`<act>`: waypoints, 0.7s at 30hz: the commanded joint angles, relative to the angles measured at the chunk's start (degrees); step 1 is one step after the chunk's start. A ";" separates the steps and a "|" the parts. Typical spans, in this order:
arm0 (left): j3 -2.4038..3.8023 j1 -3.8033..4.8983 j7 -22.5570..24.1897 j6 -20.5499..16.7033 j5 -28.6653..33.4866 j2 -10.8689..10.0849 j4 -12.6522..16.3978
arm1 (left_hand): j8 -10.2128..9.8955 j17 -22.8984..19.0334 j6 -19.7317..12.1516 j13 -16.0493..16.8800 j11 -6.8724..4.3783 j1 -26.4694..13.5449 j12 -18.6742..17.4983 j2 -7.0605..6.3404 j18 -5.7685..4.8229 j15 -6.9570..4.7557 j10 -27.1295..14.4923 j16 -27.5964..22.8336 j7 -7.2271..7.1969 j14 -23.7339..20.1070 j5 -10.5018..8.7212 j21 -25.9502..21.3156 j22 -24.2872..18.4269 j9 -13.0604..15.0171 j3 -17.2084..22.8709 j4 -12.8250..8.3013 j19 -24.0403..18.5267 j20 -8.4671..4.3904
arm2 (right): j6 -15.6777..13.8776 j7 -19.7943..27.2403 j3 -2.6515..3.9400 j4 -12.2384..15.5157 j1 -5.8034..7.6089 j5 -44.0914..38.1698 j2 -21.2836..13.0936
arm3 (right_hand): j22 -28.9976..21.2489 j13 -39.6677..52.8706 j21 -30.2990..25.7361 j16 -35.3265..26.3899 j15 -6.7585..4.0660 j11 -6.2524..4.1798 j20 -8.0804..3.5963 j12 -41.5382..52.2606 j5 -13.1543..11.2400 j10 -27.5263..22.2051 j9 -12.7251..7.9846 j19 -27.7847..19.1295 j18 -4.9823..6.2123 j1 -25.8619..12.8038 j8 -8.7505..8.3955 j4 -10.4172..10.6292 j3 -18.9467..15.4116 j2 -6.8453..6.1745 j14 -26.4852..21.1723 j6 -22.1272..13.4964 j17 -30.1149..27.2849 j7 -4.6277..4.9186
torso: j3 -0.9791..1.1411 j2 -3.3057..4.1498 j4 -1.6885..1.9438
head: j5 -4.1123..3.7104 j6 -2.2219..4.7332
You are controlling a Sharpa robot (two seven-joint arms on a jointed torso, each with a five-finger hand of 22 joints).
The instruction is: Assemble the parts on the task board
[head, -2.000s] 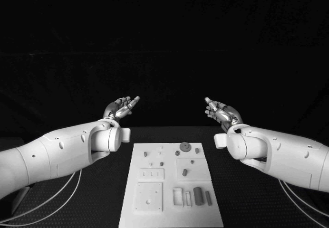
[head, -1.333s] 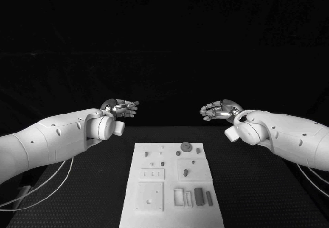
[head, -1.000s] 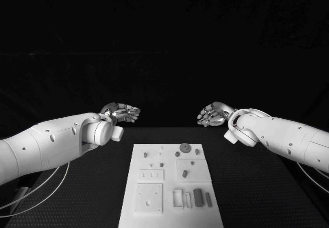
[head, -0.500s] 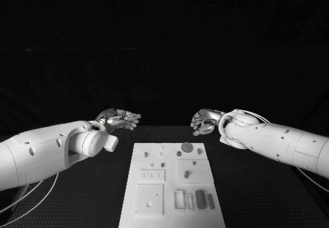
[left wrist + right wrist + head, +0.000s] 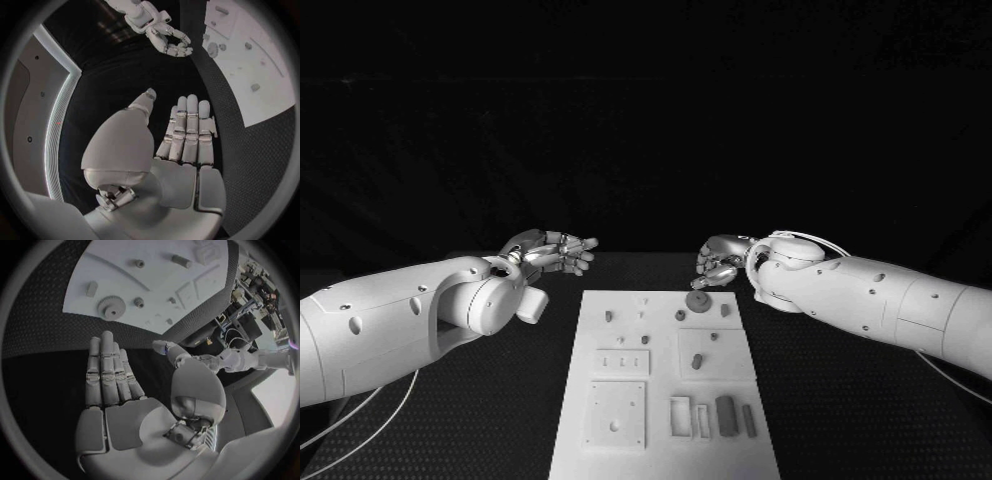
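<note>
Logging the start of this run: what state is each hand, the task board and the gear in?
left hand: open, holds nothing, off the board
right hand: open, empty, near the gear
task board: flat on the table
gear: on the board, untouched

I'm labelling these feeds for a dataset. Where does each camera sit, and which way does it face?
Head view: on the robot's head, looking down at the task board; both arms enter, left hand and right hand.
Left wrist view: behind the left hand, facing along its fingers.
Right wrist view: behind the right hand, facing the gear.
Shared: all three show the task board.
</note>
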 commanded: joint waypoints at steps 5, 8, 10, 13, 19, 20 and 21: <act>0.05 0.27 0.35 1.12 0.33 -0.17 0.64 | -0.51 0.18 0.17 0.16 0.18 -0.15 -0.61 0.00 0.20 0.17 0.09 -0.32 0.34 0.44 -0.37 0.36 0.62 0.31 -0.13 0.92 -0.26 0.01 | 0.51 0.02 0.03 1.56 -0.02 -6.28 -0.20 | 1.36 5.01 6.44 4.09 -1.27 -0.96 -0.47 0.94 -7.44 3.10 2.83 0.99 1.02 5.88 0.42 -3.24 1.49 0.85 1.52 3.02 2.61 -0.69 | -0.28 1.30 0.67 | -0.18 0.22; 0.05 0.27 0.35 1.22 0.33 0.28 0.39 | -0.60 0.23 0.21 0.21 0.19 -0.04 -0.71 0.11 0.22 0.17 0.14 -0.37 0.36 0.48 -0.33 0.39 0.63 0.42 -0.16 1.18 -0.28 0.03 | 0.69 0.47 0.03 2.71 -0.06 -7.79 -0.43 | 1.13 5.70 7.54 4.21 -1.20 -0.86 -0.88 0.20 -18.94 3.49 2.07 1.23 1.02 7.68 -0.77 -2.91 2.39 1.08 2.05 4.03 2.38 -0.49 | -0.28 1.60 0.78 | -0.23 0.18; 0.05 0.27 0.36 1.26 0.33 0.63 0.14 | -0.72 0.29 0.21 0.27 0.22 0.02 -0.83 0.17 0.24 0.18 0.18 -0.41 0.44 0.51 -0.31 0.43 0.64 0.54 -0.27 1.54 -0.30 0.04 | 0.62 0.55 0.03 3.00 -0.09 -8.94 -0.36 | 1.07 5.49 7.94 4.27 -1.34 -0.99 -1.10 -0.26 -24.84 4.05 1.44 1.63 1.02 8.85 -1.12 -2.97 3.40 1.26 2.72 5.20 2.15 -0.59 | -0.24 1.75 0.86 | -0.22 0.24; 0.05 0.27 0.31 1.29 0.33 0.70 0.18 | -0.79 0.33 0.23 0.30 0.21 0.16 -0.92 0.22 0.26 0.18 0.20 -0.45 0.41 0.52 -0.31 0.46 0.66 0.63 -0.33 1.72 -0.31 0.05 | 0.43 0.64 0.02 3.34 -0.18 -9.85 -0.35 | 1.00 5.27 8.33 4.33 -1.65 -1.26 -1.31 -0.55 -29.85 5.33 0.70 2.11 1.02 9.91 -1.46 -2.78 4.77 1.22 3.46 6.70 1.90 -0.75 | -0.22 1.90 0.87 | -0.19 0.25; 0.05 0.27 0.29 1.29 0.23 0.72 0.28 | -0.97 0.44 0.30 0.42 0.19 0.66 -1.13 0.29 0.31 0.19 0.29 -0.55 0.36 0.54 -0.28 0.53 0.69 0.87 -0.54 2.10 -0.37 0.06 | 0.26 0.71 0.01 4.62 -0.48 -11.21 -0.13 | 0.97 4.77 8.88 4.43 -1.95 -1.60 -1.59 -1.34 -33.43 6.94 -0.44 2.71 1.02 11.53 -2.17 -3.14 6.45 1.23 4.30 8.45 1.60 -0.77 | -0.16 2.36 0.78 | 0.02 0.32; 0.05 0.27 0.31 1.28 0.21 0.71 0.29 | -1.00 0.46 0.31 0.44 0.19 0.74 -1.17 0.31 0.31 0.19 0.31 -0.57 0.36 0.55 -0.29 0.55 0.69 0.91 -0.58 2.18 -0.38 0.06 | 0.24 0.66 0.00 4.75 -0.57 -11.47 -0.05 | 0.96 4.69 8.92 4.43 -1.96 -1.61 -1.60 -1.49 -33.82 7.07 -0.59 2.73 1.02 11.70 -2.30 -3.25 6.63 1.18 4.35 8.59 1.57 -0.77 | -0.17 2.47 0.81 | -0.03 0.35; 0.05 0.27 0.34 1.33 0.21 0.74 0.27 | -1.05 0.49 0.33 0.47 0.19 0.86 -1.22 0.32 0.31 0.20 0.33 -0.60 0.34 0.55 -0.29 0.57 0.70 0.98 -0.66 2.28 -0.39 0.07 | 0.12 0.60 -0.01 4.77 -0.74 -11.82 0.11 | 0.95 4.57 8.99 4.43 -1.98 -1.63 -1.61 -1.70 -34.57 7.33 -0.81 2.78 1.02 11.91 -2.45 -3.34 6.86 1.13 4.44 8.86 1.52 -0.80 | -0.16 2.65 0.86 | -0.07 0.21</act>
